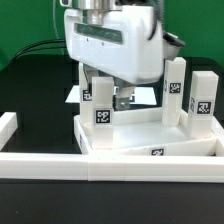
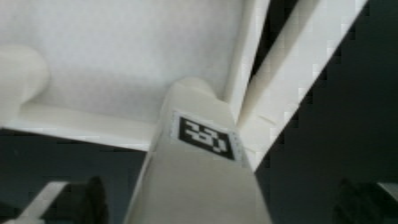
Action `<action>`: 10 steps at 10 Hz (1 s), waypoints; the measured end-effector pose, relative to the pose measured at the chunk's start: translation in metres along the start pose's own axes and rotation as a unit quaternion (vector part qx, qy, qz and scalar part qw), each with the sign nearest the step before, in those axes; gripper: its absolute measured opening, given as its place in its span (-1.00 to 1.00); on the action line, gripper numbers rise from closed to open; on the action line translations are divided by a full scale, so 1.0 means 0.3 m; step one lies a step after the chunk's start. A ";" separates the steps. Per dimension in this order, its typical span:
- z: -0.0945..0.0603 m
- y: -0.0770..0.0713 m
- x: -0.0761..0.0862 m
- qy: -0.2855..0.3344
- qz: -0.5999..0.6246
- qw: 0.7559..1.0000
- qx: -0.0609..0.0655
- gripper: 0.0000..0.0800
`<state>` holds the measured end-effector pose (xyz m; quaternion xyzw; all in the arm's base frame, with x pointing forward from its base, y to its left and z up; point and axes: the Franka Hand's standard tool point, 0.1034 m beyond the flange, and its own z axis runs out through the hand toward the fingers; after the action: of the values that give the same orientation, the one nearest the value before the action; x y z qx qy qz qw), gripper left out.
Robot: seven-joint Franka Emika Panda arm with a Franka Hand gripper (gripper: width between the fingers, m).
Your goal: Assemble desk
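The white desk top (image 1: 150,138) lies flat on the black table with its raised rim up. Four white tagged legs stand upright on it: two near its left side (image 1: 100,106) and two at the exterior view's right (image 1: 175,90) (image 1: 203,100). My gripper (image 1: 105,95) hangs over the front left leg, a finger on each side of it. In the wrist view that leg (image 2: 196,165) runs up the middle with its tag showing, and the dark fingers (image 2: 63,203) stand clear of it on both sides. The gripper (image 2: 217,208) is open and holds nothing.
A low white border wall (image 1: 100,166) runs along the front, and another piece (image 1: 10,126) stands at the exterior view's left. The marker board (image 1: 148,96) lies behind the desk top. In the wrist view the desk top's rim (image 2: 302,70) rises beside the leg.
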<state>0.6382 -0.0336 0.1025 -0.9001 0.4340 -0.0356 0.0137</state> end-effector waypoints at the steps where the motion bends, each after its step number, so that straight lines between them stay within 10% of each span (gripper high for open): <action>1: 0.000 0.004 0.004 0.001 -0.028 1.000 -0.001 0.62; 10: -0.002 0.017 0.014 0.001 -0.417 0.909 -0.007 0.62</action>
<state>0.6370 -0.0401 0.1032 -0.9991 0.0198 -0.0362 -0.0092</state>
